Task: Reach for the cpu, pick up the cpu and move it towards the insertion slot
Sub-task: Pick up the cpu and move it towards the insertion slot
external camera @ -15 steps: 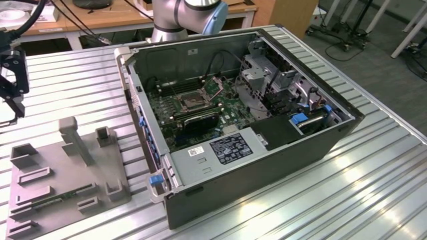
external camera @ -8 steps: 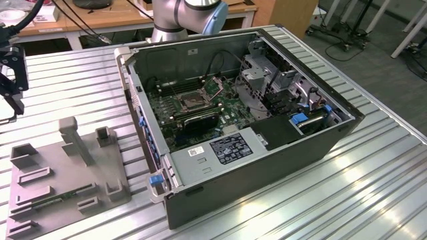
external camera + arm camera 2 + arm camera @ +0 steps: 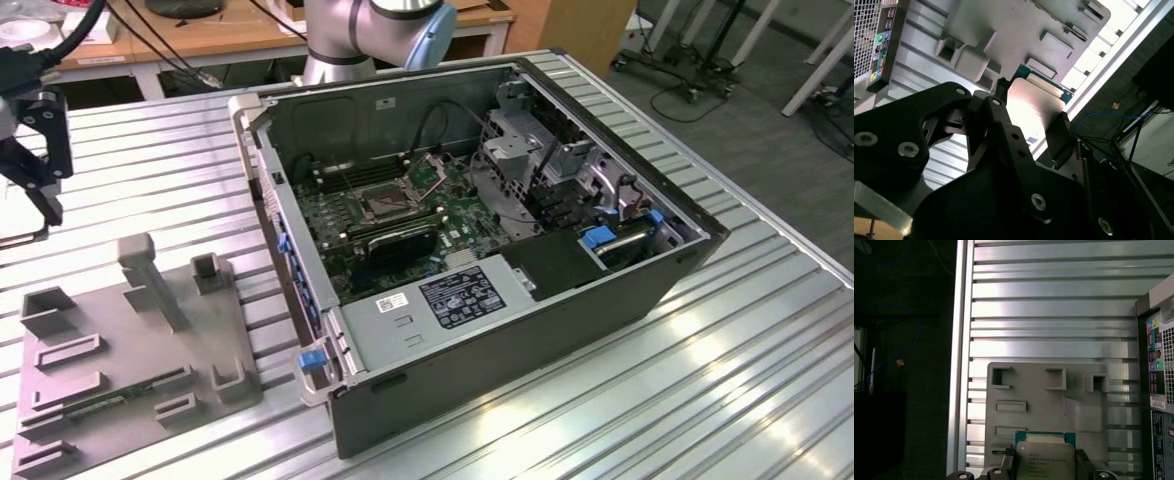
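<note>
I am holding the cpu (image 3: 1045, 459) in my gripper (image 3: 1030, 114). My two dark fingers (image 3: 1005, 125) are closing narrowly on its opposite edges, one on each side, as both wrist views show.

The reach and the pick-up look done to me. The chip is sitting between my fingertips rather than in the grey tray (image 3: 1029, 390), which is lying below and beyond it on the slatted metal table (image 3: 694, 400).

The carry looks barely begun. In the exterior view I am hanging at the exterior view's left, over the far end of the tray. The insertion slot (image 3: 379, 205) is lying well apart from me towards the exterior view's right, down on the green motherboard (image 3: 424, 232) inside the open computer case (image 3: 534, 320). All the travel to the socket is left.

The chip is a flat square, so I am finding no real long axis in it. Its pale metal face is turning towards my wrist and away from the table, as far as I can judge. Its green border is showing along the edge farthest from my palm. It seems to be lying roughly level with the tray beneath, though I cannot tell its exact tilt.

A thin green memory stick (image 3: 114, 392) is resting in the tray's near part, untouched.
</note>
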Action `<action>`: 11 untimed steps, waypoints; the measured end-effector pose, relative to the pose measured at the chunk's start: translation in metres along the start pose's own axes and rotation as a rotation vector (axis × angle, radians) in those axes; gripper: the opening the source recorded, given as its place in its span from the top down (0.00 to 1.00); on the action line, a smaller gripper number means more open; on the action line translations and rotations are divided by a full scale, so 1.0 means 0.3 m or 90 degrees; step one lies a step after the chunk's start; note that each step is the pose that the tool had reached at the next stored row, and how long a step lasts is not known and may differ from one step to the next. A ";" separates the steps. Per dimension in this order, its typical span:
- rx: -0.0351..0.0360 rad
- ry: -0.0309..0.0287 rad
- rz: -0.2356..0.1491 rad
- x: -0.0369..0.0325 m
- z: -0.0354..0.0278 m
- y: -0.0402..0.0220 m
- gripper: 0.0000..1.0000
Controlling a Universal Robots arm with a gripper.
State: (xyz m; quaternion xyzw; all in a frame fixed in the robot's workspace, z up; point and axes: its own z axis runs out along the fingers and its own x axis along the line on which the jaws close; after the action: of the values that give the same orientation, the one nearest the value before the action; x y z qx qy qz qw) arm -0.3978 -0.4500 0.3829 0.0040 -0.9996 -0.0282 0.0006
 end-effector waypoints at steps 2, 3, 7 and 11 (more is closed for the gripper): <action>0.0000 0.0000 0.000 -0.005 0.000 0.000 0.45; 0.0000 0.0000 0.000 -0.006 0.000 0.000 0.45; 0.0000 0.0001 0.000 -0.007 0.000 0.000 0.45; 0.0000 0.0000 0.000 -0.008 0.000 0.000 0.45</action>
State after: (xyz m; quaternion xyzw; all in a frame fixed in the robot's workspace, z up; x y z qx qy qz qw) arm -0.3953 -0.4500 0.3829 0.0040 -0.9996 -0.0282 0.0006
